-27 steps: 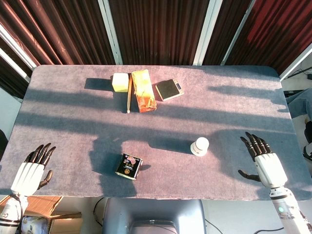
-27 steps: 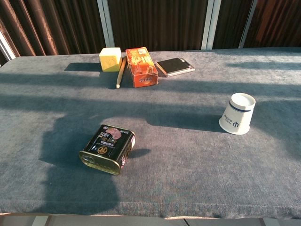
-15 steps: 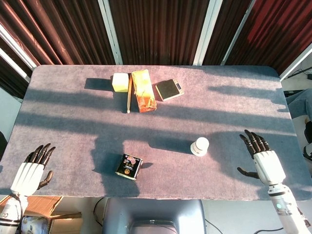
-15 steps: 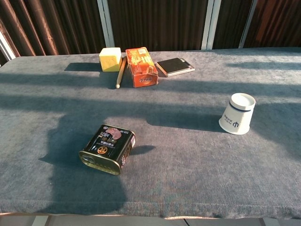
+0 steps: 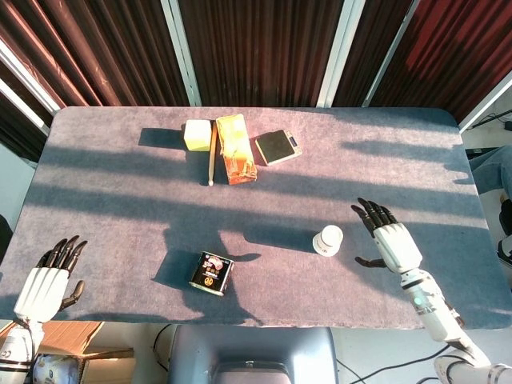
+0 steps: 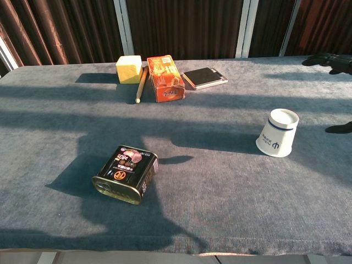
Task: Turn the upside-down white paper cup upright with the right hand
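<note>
Now one cup (image 5: 327,238) and one tin (image 5: 211,274) are seen; both robot hands, right (image 5: 390,240) and left (image 5: 46,281), spread empty, shown whole only overhead.

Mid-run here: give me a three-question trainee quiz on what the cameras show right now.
1. True or false: the right hand already grips the white paper cup.
2. What lies directly against the orange box on its left: A) wooden stick, B) tin can, C) black pad?
3. Fill in: the cup's wide mouth faces ____.

Key: 1 false, it is open beside it; 2 A; 3 down.
</note>
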Robot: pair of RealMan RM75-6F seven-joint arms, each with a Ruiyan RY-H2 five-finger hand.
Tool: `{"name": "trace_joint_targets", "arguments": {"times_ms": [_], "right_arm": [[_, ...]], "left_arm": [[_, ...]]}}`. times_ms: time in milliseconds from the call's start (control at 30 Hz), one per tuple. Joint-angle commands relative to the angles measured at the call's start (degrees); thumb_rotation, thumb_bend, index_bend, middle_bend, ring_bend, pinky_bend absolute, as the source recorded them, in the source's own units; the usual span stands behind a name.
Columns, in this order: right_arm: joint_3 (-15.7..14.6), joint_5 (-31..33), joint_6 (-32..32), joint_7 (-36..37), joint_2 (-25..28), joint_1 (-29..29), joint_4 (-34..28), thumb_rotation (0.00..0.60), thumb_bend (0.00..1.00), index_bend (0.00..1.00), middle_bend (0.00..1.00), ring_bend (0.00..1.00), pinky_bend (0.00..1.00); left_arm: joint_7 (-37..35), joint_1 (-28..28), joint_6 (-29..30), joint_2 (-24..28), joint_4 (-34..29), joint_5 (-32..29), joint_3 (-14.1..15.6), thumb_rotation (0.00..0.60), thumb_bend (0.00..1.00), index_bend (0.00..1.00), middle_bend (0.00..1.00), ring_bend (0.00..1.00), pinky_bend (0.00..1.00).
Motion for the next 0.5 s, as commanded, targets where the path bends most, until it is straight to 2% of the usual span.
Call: {"name": "trace_joint_targets", "arguments": {"times_ms": [33, 267, 500], "right_arm": [[1.17, 2.15, -3.39, -2.66, -1.79, 2.22, 0.07, 0.600, 0.17, 0.19, 0.14, 0.10, 0.26], [1.74, 5.34, -7.37, -7.26, -3.75, 4.76, -0.25, 0.600, 0.17, 0.25, 0.19, 0.16, 0.31], [2.13, 7.16, -8.07, -11.00, -6.38, 6.26, 1.50, 0.600, 0.17, 0.36, 0.27, 0.28, 0.43]], "left_arm": [[-0.06, 0.08, 0.00, 0.16, -0.19, -0.02, 0.02, 0.600, 0.42, 0.06, 0.00, 0.00, 0.19], [-0.28, 0.28, 0.14, 0.32, -0.41, -0.17, -0.04, 0.600, 0.41, 0.07, 0.00, 0.00, 0.19], [0.16, 0.35, 0.02, 0.34, -0.69, -0.33, -0.07, 0.600, 0.41, 0.07, 0.01, 0.00, 0.19]]}}
